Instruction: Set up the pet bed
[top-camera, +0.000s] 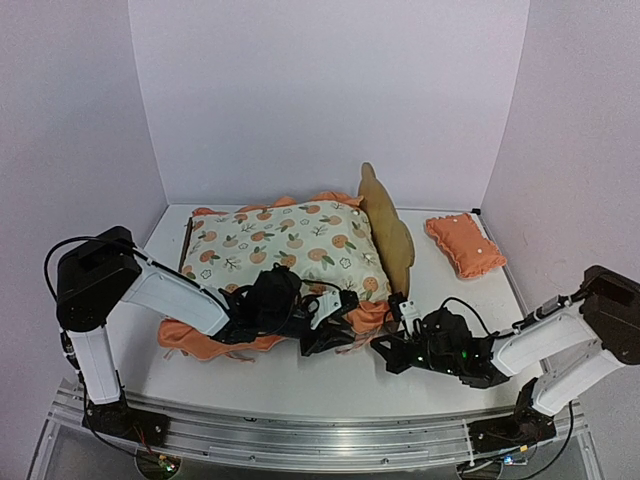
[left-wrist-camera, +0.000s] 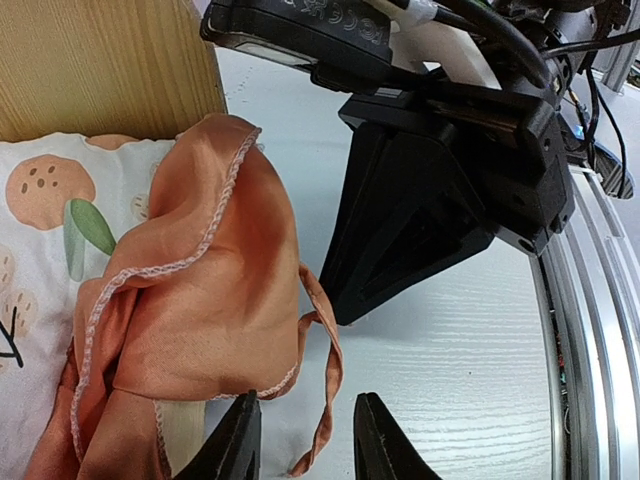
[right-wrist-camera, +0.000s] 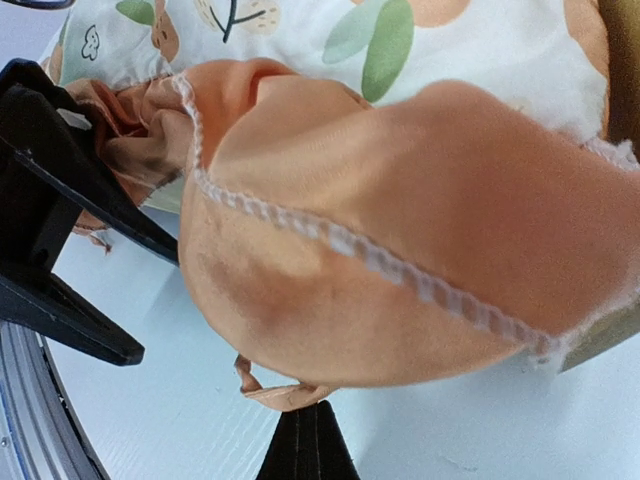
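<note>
Near the table's (top-camera: 300, 385) front edge, your left gripper (left-wrist-camera: 305, 445) stands open at the mattress pad's (top-camera: 290, 245) ruffle and your right gripper (right-wrist-camera: 305, 445) is closed beside it. The pad already covers the pet bed (top-camera: 388, 228) mid-table. The pillow (top-camera: 465, 243), far right, is not yet placed.

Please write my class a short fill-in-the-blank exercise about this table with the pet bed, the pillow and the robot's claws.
1. The small pillow lying apart from the pet bed is coloured ____.
2. Seen from above, that pillow lies to the ____ of the pet bed.
3. Open or shut? The right claw is ____.

Missing words: orange; right; shut.
</note>
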